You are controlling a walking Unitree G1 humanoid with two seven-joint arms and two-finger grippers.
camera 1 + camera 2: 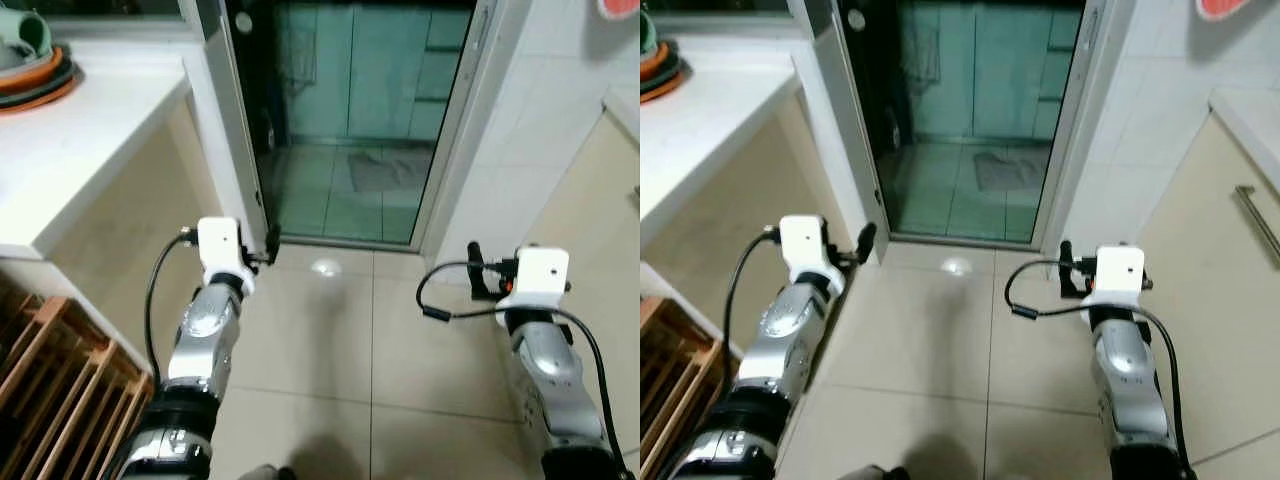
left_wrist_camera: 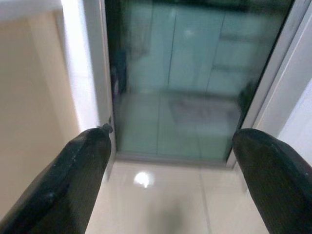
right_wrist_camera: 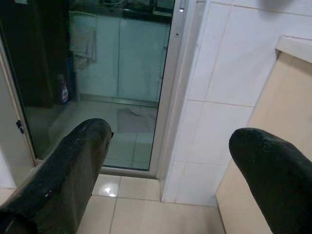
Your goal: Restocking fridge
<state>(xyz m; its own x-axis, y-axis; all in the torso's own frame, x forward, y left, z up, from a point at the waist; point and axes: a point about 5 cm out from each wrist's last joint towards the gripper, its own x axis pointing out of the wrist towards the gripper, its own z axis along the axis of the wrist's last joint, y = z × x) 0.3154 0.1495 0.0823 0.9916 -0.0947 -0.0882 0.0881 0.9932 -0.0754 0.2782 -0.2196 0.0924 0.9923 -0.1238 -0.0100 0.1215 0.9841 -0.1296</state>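
Observation:
No fridge or goods to stock can be seen. Both silver arms reach forward over a beige tiled floor (image 1: pixel 330 340). The left gripper (image 2: pixel 170 146) is open, its two black fingers (image 2: pixel 80 165) spread wide with nothing between them, close to the left door frame (image 1: pixel 240 140). The right gripper (image 3: pixel 170 141) is open too and holds nothing; it points at the white tiled wall (image 3: pixel 229 73) beside the doorway. A dark glass sliding door (image 1: pixel 350 120) stands straight ahead, with a greenish room behind it.
A white counter (image 1: pixel 90 130) runs along the left with stacked orange and green bowls (image 1: pixel 30 60) on it. A wooden slatted rack (image 1: pixel 50 370) sits low on the left. A beige cabinet (image 1: pixel 1230 280) with a bar handle (image 1: pixel 1260 222) stands on the right.

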